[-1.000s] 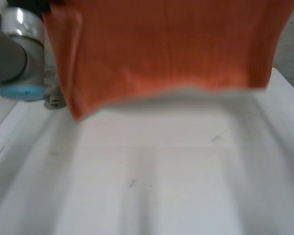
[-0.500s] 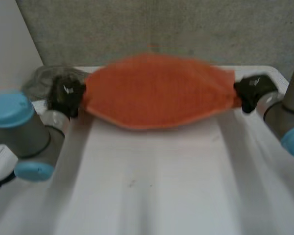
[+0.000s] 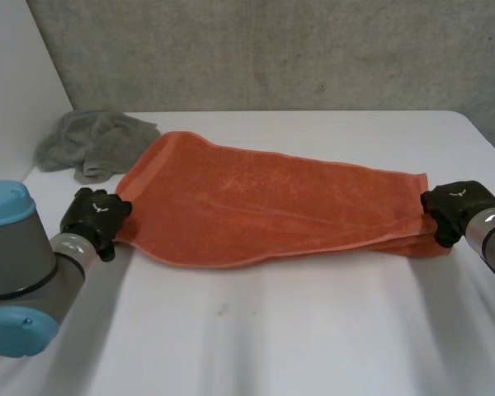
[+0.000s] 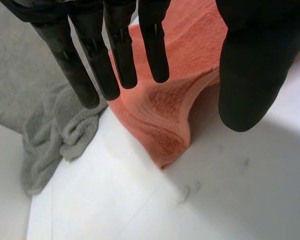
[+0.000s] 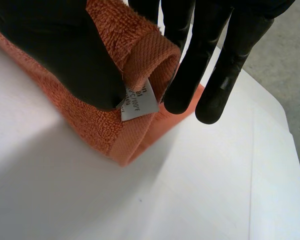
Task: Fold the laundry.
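Under right hand (image 5: 55, 50): pinched towel (image 5: 87, 125) corner, white label (image 5: 140, 106).

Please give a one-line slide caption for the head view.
Folded orange towel across the white table, left hand and right hand at its ends, grey cloth beside it.

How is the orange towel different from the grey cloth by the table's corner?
The orange towel lies spread out, folded double, across the table; the grey cloth sits crumpled in a heap. The orange towel covers more table than the grey cloth. The right hand pinches the orange towel's end; no hand holds the grey cloth. Both rest on the table.
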Robot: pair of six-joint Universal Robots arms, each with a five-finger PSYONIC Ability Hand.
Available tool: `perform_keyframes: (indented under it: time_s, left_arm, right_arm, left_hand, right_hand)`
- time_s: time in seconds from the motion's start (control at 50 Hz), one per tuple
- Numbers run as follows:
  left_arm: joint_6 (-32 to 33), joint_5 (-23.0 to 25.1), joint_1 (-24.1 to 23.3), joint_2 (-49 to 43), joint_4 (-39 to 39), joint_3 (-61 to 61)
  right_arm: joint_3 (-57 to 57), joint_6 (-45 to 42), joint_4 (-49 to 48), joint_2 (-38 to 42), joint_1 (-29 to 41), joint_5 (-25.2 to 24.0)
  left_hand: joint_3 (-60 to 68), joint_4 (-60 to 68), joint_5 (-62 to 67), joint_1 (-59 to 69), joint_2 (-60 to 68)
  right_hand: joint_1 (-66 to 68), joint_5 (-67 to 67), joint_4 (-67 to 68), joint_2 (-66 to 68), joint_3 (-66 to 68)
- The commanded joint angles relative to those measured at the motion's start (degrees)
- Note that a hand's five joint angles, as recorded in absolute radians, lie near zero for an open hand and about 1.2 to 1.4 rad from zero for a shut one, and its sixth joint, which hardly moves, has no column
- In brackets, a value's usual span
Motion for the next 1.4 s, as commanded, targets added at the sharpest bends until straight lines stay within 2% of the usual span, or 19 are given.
perform_keyframes:
  time_s: [0.02,0.24,0.48,0.68,0.76,0.84,0.92,0.98,1.08,1.16,1.18,1.28,1.34,1.4]
  left_arm:
    - [-3.7,0.9,4.4,0.1,-1.3,-1.9]
    - [-4.6,9.8,7.8,-1.1,-0.9,-0.5]
    - [-11.2,10.1,7.6,-6.9,-1.5,5.4]
    - [-11.6,10.0,6.9,-10.0,-1.5,8.2]
    - [-11.7,9.8,6.4,-11.4,-1.4,10.3]
    - [-11.7,9.2,6.7,-11.9,-1.4,12.4]
    - [-11.4,7.4,7.0,-10.9,-1.5,12.3]
    - [-11.3,5.9,7.2,-6.2,-2.0,10.9]
    - [-9.0,5.7,8.1,4.2,-5.8,3.1]
    - [-0.6,5.8,8.4,13.2,-12.1,-3.6]
    - [4.2,5.7,8.6,16.1,-15.9,-6.2]
    - [17.1,5.7,9.9,23.4,-28.0,-12.4]
    - [20.9,5.8,10.5,26.3,-31.7,-14.0]
    - [21.0,6.0,11.0,26.2,-31.1,-13.5]
  right_arm:
    - [-0.6,0.1,-0.9,1.0,-1.3,-0.4]
    - [0.2,0.2,-1.7,1.1,-1.1,-0.4]
    - [0.4,0.2,-1.8,1.1,-1.1,-1.2]
    - [0.4,0.2,-1.8,1.0,-1.2,-1.2]
    - [0.4,0.2,-1.7,1.0,-1.1,-1.2]
    - [0.5,0.2,-1.6,0.9,-1.1,-1.5]
    - [0.4,-0.7,-0.7,0.6,-1.1,-1.3]
    - [-0.1,-1.8,1.2,0.4,-1.3,-1.4]
    - [-0.8,-7.8,7.9,-1.6,-1.4,-1.4]
    - [-0.2,-15.0,15.0,-4.9,-1.5,-1.1]
    - [0.3,-18.0,18.3,-5.9,-1.5,-0.8]
    - [3.6,-25.0,29.5,-9.0,-2.8,-0.4]
    - [5.2,-28.0,33.8,-11.3,-5.1,-0.7]
    - [5.2,-28.2,32.7,-12.1,-6.1,-1.2]
  left_hand:
    - [3.1,3.4,3.7,3.0,3.1]
    - [5.1,5.4,5.7,5.0,5.2]
    - [7.8,8.1,8.4,7.7,7.8]
    - [9.5,9.8,10.1,9.4,9.5]
    - [16.7,17.0,17.3,16.6,16.7]
    - [46.6,46.9,47.1,46.5,46.6]
    - [46.7,47.0,47.2,46.6,46.7]
    - [46.7,47.0,47.2,46.6,46.7]
    - [46.7,47.0,47.2,46.6,46.7]
    - [46.7,47.0,47.2,46.6,46.7]
    - [46.7,47.0,47.2,46.6,46.7]
    - [46.7,47.0,47.2,46.6,46.7]
    - [46.7,47.0,47.2,46.6,46.7]
    - [46.7,47.0,47.2,46.6,46.7]
  right_hand:
    - [23.4,13.2,11.9,13.1,12.2]
    - [23.4,13.2,11.9,13.1,12.2]
    - [23.4,13.2,11.9,13.1,12.2]
    - [23.4,13.2,11.9,13.1,12.2]
    - [23.4,13.2,11.9,13.1,12.2]
    - [23.4,13.2,11.9,13.1,12.2]
    - [23.4,13.2,11.9,13.1,12.2]
    - [23.4,13.2,11.9,13.1,12.2]
    - [23.4,13.2,11.9,13.1,12.2]
    - [23.4,13.2,11.9,13.1,12.2]
    - [23.4,13.2,11.9,13.1,12.2]
    - [23.4,13.2,11.9,13.1,12.2]
    - [23.4,13.2,11.9,13.1,12.2]
    - [23.4,13.2,11.9,13.1,12.2]
